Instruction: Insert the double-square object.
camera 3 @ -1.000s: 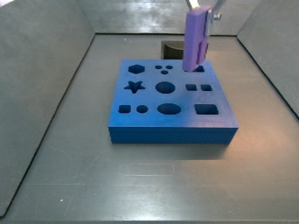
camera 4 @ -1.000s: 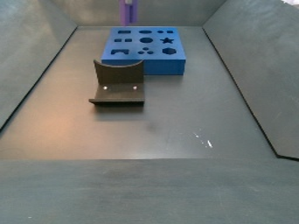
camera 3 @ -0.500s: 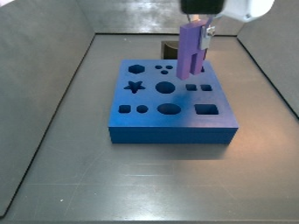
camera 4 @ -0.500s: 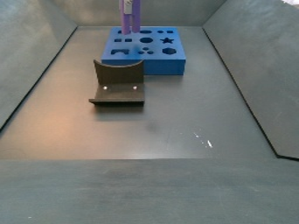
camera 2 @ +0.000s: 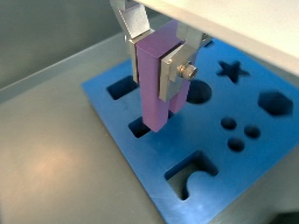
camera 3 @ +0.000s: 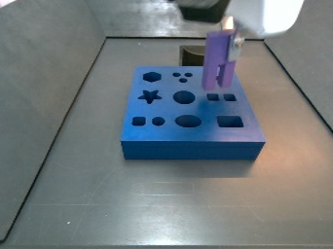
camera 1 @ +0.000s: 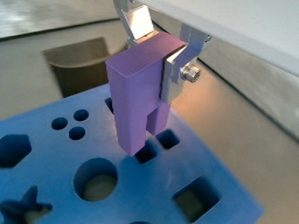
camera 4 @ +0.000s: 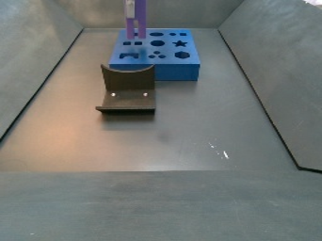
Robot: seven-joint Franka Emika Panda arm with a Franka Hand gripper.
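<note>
Insertion step — my gripper (camera 1: pixel 163 66) is clamping the double-square object (camera 1: pixel 142 87) upright over the blue block (camera 3: pixel 196 122), near its 3 o'clock edge; next, I am judging, a straight descent into the paired square holes (camera 1: pixel 156 146).

**No readable text**

No words, labels, brands or numbers can be read anywhere. The gripper (camera 1: pixel 160 54), above the block (camera 3: pixel 190 117) and clamping the bar (camera 1: pixel 145 92), is unmarked, as are they. The fixture (camera 4: pixel 127 88) is likewise plain.

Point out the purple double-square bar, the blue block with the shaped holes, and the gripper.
double-square object (camera 1: pixel 138 94), a wrist view, on its broad front face.
blue block (camera 3: pixel 192 142), a side view, on its front wall.
gripper (camera 2: pixel 156 54), a wrist view, between its fingertips, clamped on the bar's upper end.
</note>
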